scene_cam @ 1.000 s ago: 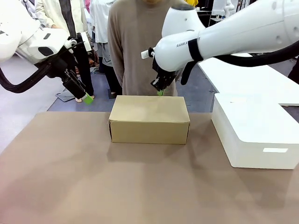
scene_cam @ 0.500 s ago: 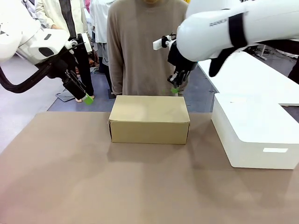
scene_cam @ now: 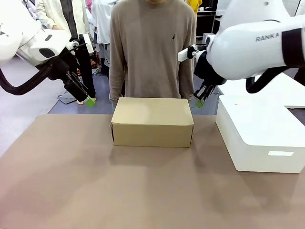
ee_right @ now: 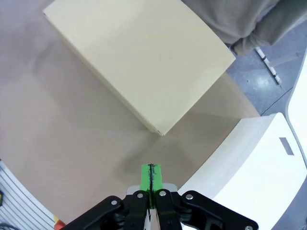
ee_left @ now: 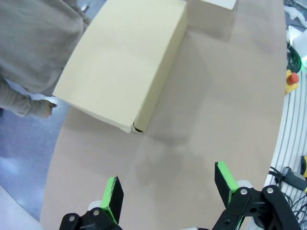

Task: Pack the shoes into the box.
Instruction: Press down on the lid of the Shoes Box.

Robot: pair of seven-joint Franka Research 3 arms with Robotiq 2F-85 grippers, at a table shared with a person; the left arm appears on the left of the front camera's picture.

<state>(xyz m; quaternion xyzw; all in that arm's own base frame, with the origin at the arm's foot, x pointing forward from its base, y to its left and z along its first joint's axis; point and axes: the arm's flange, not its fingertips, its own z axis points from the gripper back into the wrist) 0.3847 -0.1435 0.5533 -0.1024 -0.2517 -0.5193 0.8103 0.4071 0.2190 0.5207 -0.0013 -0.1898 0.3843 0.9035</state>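
Matte brown table (scene_cam: pixel 71 191), closed rectangular cardboard box (scene_cam: pixel 152 121).

Left end effector (ee_left: pixel 168 191) spread wide, right end effector (ee_right: pixel 151 178) closed, both raised.

Open exhibition or demo hall: grey floor (scene_cam: pixel 28 90), onlookers (scene_cam: pixel 62 19) beyond the brown table (scene_cam: pixel 95 191).

Below the left hand (scene_cam: pixel 88 100) the desk (scene_cam: pixel 71 181) lies bare; the closed box (scene_cam: pixel 152 122) stands off to its right, with open desk between. The right hand (scene_cam: pixel 199 102) hangs just past the box's far right corner, the white box (scene_cam: pixel 259 136) close on its other side. A person (scene_cam: pixel 151 47) stands behind the box.
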